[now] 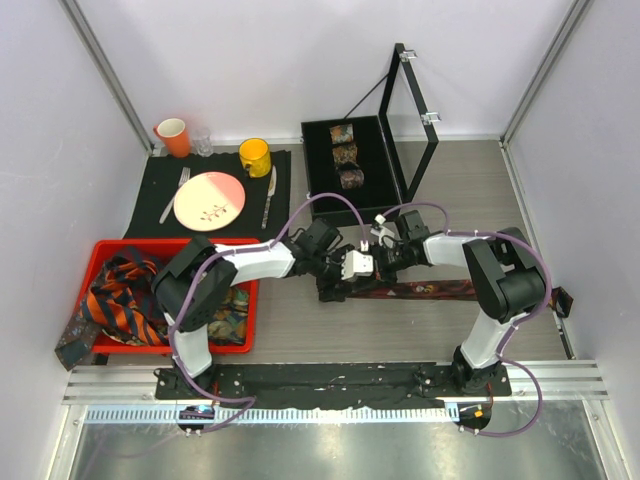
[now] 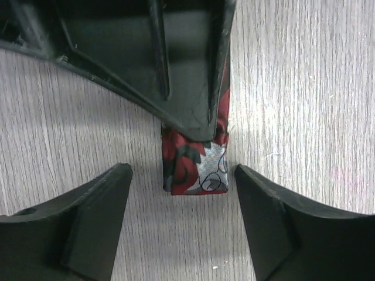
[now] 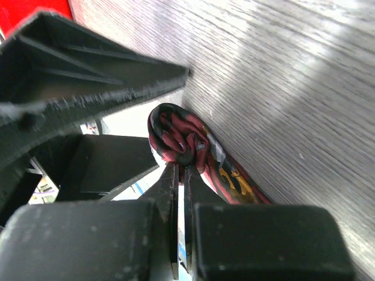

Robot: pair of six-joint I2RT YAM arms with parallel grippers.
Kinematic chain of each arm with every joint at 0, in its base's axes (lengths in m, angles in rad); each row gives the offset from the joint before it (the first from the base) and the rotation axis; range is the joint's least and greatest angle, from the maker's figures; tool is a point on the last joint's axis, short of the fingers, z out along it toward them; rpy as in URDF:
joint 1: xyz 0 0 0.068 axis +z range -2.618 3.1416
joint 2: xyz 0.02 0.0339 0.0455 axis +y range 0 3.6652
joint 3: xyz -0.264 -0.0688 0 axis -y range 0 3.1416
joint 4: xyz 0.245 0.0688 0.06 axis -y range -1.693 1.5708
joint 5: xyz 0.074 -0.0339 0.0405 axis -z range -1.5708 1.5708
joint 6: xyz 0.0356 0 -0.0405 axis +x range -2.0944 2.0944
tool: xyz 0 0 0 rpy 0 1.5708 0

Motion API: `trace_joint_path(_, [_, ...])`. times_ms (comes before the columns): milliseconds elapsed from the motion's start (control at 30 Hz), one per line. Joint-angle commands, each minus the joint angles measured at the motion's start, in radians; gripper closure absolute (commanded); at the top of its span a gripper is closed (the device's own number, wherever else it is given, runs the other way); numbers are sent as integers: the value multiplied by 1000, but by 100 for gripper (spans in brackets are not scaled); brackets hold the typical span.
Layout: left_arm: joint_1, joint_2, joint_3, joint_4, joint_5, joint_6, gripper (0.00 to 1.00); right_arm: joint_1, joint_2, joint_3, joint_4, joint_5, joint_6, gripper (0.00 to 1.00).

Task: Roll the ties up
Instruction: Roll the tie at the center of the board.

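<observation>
A dark red-brown patterned tie lies as a flat strip on the table. Its left end is folded into a small starting coil. My right gripper is shut on that coil, pinching the fabric between its fingertips; it shows in the top view. My left gripper is open, one finger on each side of the folded end without touching it; in the top view it faces the right gripper. Three rolled ties sit in a black box. Orange-navy striped ties lie in a red bin.
The black box's lid stands open behind the arms. A dark placemat at the back left holds a plate, cutlery, a yellow mug, an orange cup and a glass. One tie end hangs over the bin's left edge.
</observation>
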Motion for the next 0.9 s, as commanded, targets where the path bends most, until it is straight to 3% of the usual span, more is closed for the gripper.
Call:
trace_joint_path(0, [5, -20, -16, 39, 45, 0, 20, -19, 19, 1, -35, 112, -64, 99])
trace_joint_path(167, [-5, 42, 43, 44, 42, 1, 14, -46, 0, -6, -54, 120, -87, 99])
trace_joint_path(700, [-77, 152, 106, 96, 31, -32, 16, -53, -18, -29, -12, 40, -75, 99])
trace_joint_path(867, [-85, 166, 111, 69, 23, -42, 31, -53, -32, -24, 6, 14, -56, 99])
